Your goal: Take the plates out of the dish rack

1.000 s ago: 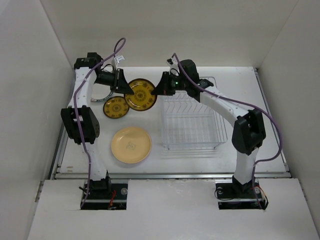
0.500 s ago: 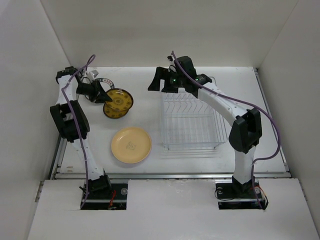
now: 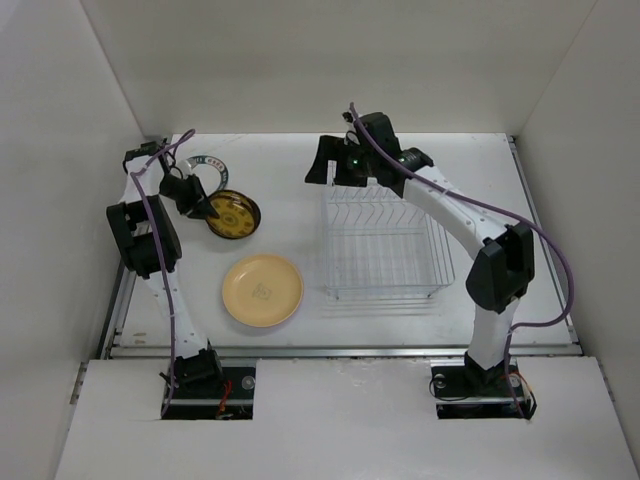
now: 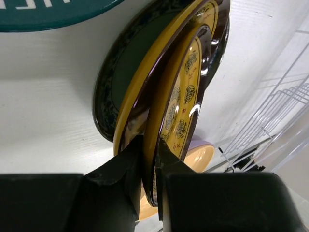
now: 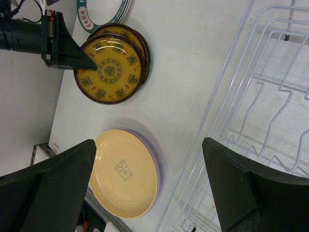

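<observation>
My left gripper (image 3: 211,211) (image 4: 150,154) is shut on the rim of a brown-and-yellow patterned plate (image 3: 238,214) (image 4: 186,92) (image 5: 110,72). That plate tilts over a second brown-and-yellow plate (image 4: 108,92) (image 5: 139,42) lying on the table. A teal-rimmed plate (image 3: 205,164) (image 4: 48,12) lies just behind them. The pale yellow plate (image 3: 262,290) (image 5: 125,171) rests on the lavender plate (image 5: 156,164) at front left. The wire dish rack (image 3: 385,245) (image 5: 260,121) stands at centre right. My right gripper (image 3: 322,165) (image 5: 149,144) hangs open at the rack's far left corner, holding nothing.
White walls close the table in on the left, back and right. A raised rail (image 3: 340,348) runs along the near edge. The left arm's elbow (image 3: 138,238) is close to the left wall.
The right gripper opened and let go of the brown-and-yellow plate, then drew back toward the rack. The left gripper carried that plate left and down over the other brown plate.
</observation>
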You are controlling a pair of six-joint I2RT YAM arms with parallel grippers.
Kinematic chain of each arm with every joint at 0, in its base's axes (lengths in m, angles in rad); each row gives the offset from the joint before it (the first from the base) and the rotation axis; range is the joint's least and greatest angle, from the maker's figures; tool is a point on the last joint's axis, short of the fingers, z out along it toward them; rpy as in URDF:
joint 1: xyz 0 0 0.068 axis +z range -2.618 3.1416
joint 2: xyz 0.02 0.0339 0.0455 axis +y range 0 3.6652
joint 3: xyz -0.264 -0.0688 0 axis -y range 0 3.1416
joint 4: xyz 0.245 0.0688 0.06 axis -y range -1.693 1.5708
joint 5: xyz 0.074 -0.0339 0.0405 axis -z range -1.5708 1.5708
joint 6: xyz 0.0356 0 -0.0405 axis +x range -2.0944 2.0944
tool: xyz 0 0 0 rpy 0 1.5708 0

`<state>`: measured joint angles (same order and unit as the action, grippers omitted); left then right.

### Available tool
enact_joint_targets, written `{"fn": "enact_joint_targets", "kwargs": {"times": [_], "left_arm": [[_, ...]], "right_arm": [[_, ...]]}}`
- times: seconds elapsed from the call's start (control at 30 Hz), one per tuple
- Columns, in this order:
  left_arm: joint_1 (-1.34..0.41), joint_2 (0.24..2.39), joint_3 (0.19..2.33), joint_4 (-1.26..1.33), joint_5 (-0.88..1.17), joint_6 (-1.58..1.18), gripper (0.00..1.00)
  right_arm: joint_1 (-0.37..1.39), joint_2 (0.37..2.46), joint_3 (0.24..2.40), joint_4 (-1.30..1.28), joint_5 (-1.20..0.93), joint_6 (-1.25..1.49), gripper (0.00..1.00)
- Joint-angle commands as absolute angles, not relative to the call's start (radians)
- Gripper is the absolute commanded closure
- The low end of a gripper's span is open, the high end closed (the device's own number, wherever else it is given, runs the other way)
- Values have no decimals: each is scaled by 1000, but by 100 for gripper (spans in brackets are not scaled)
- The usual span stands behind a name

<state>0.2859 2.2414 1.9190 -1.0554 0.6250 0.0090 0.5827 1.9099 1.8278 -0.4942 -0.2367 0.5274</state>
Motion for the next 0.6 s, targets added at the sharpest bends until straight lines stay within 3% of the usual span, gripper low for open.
{"fn": "enact_joint_targets", "kwargs": {"times": [0.0, 0.13, 0.17, 0.33, 0.43, 0.57], "left_arm": [[264, 2246, 1936, -1074, 507, 20, 91], [264, 2246, 1945, -1094, 488, 20, 74], [264, 2246, 1956, -1094, 488, 20, 60], [246, 2214, 1986, -1144, 411, 51, 26], [233, 2201, 1987, -1164, 350, 70, 18], [222, 2157, 1987, -1164, 279, 81, 17]], "right_arm": [[586, 1850, 1818, -482, -207, 508, 3], [586, 1841, 1818, -491, -216, 508, 3], [586, 1841, 1818, -491, -216, 508, 3], [586, 1822, 1818, -500, -207, 488, 3], [586, 1801, 1818, -509, -207, 488, 3], [586, 1792, 1809, -509, -207, 479, 3]]}}
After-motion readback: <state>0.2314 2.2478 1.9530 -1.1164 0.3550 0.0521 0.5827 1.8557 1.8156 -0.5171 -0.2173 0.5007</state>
